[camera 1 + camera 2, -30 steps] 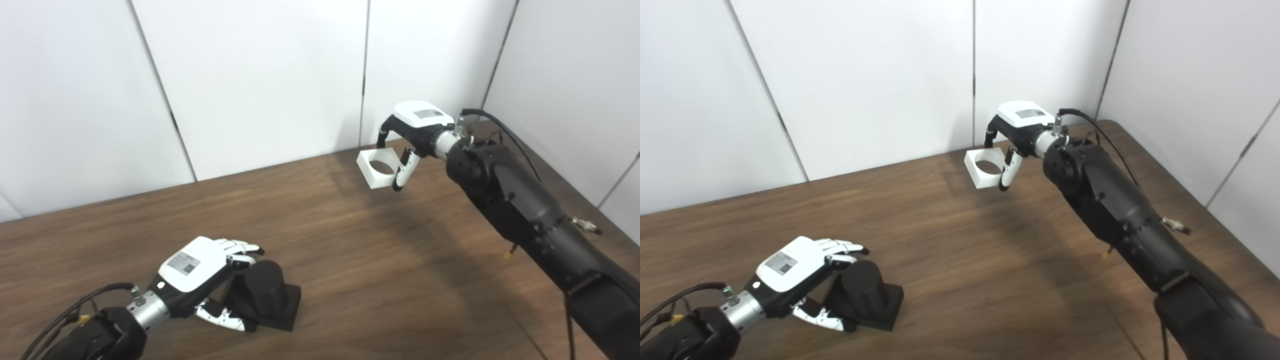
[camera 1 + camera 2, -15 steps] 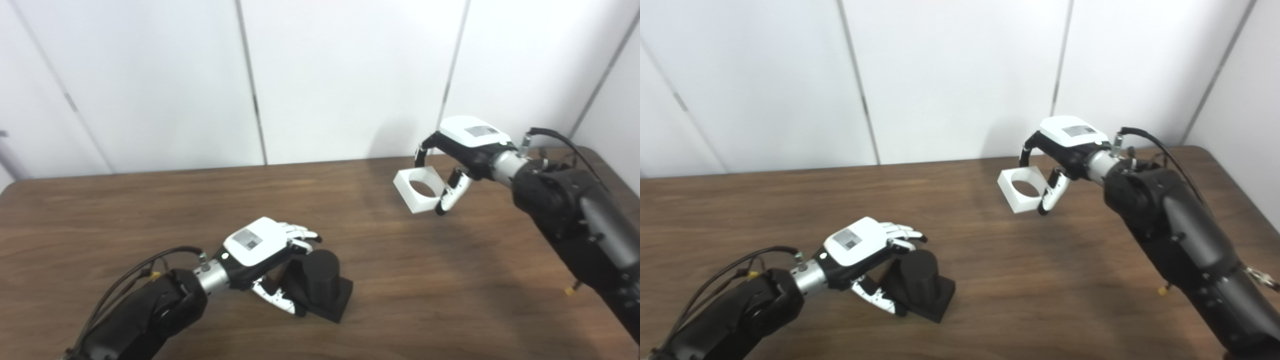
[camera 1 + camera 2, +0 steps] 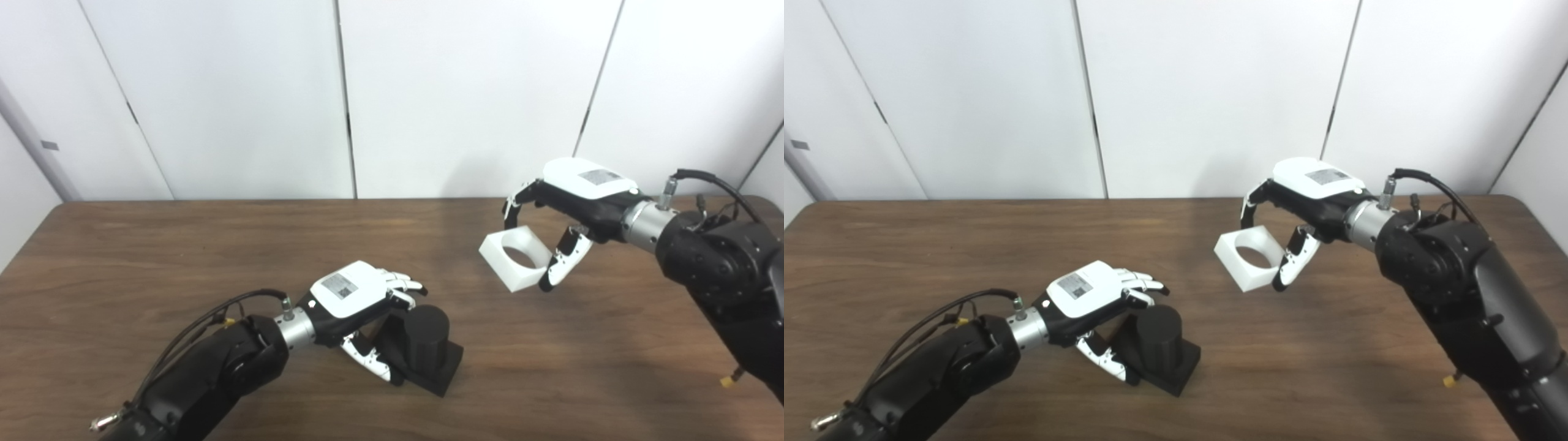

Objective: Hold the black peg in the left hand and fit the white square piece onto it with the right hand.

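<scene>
Peg: we see one, a matte black cylinder upright on a square black base, sitting on the worktop. Our left hand curls around it, fingers behind it on the far left side and thumb low by the base. One white square with a round hole hangs above the worktop, pinched by our right hand, well apart from the peg.

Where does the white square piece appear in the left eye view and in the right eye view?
Left eye view: the white square piece is right of centre, held in the right hand above the table.
Right eye view: the same piece is nearer the middle of the picture.
Shared landmark: the black peg at the left hand, lower left of the piece.
</scene>
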Motion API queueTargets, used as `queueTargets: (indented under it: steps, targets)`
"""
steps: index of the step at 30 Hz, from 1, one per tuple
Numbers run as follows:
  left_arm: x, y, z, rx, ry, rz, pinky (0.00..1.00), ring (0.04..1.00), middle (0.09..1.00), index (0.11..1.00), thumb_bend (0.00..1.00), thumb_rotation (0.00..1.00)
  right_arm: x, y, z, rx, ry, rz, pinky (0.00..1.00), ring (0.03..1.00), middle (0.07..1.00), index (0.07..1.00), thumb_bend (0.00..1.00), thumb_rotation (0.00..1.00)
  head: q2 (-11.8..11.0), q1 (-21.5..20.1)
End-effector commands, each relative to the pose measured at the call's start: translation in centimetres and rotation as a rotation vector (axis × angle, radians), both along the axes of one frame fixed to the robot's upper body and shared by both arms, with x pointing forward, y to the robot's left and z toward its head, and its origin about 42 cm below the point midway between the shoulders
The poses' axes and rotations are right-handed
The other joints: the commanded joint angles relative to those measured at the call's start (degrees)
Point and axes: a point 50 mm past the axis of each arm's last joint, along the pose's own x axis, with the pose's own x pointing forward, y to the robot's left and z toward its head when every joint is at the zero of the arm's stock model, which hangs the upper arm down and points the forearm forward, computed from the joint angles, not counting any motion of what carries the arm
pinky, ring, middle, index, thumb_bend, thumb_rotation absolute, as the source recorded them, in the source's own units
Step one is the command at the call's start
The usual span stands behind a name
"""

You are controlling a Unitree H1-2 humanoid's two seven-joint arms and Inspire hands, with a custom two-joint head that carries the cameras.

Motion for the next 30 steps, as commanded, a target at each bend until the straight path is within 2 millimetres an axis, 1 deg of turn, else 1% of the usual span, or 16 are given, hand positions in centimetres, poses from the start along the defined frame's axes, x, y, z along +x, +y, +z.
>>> queueTargets:
  steps: [1, 8, 17, 20, 25, 30]
  targets:
    - [-1.8, -0.4, -3.4, 0.177, 0.076, -0.025, 0.80, 0.868, 0.875, 0.492, 0.52, 0.08, -0.3, 0.9, 2.8, 0.001, -0.091, 0.058, 0.69, 0.805, 0.751, 0.478, 0.52, 0.13, 0.00, 0.02]
    - [-1.8, -0.5, -3.3, 0.174, 0.086, -0.015, 0.81, 0.872, 0.874, 0.492, 0.52, 0.08, -1.0, 2.4, 2.4, 0.018, -0.063, 0.116, 0.68, 0.811, 0.755, 0.478, 0.52, 0.13, 0.22, 0.22]
    - [-1.7, -0.7, -3.4, 0.177, 0.084, -0.012, 0.81, 0.871, 0.873, 0.492, 0.52, 0.08, -1.4, 4.2, 1.8, 0.033, -0.031, 0.156, 0.68, 0.815, 0.758, 0.478, 0.52, 0.13, 0.37, -0.19]
    - [-1.7, -0.8, -3.4, 0.174, 0.082, -0.012, 0.81, 0.869, 0.873, 0.492, 0.52, 0.08, -1.5, 4.6, 1.3, 0.037, -0.018, 0.165, 0.68, 0.814, 0.758, 0.478, 0.52, 0.13, 0.50, -0.01]
    - [-1.7, -0.8, -3.3, 0.173, 0.089, -0.011, 0.82, 0.871, 0.875, 0.492, 0.52, 0.08, -1.8, 5.1, 0.6, 0.050, 0.000, 0.175, 0.72, 0.820, 0.757, 0.478, 0.52, 0.13, 0.58, 0.00]
    - [-1.7, -0.8, -3.3, 0.168, 0.085, -0.010, 0.81, 0.867, 0.870, 0.492, 0.52, 0.08, -2.1, 5.6, 0.1, 0.061, 0.003, 0.194, 0.73, 0.814, 0.754, 0.478, 0.52, 0.13, 0.74, 0.09]
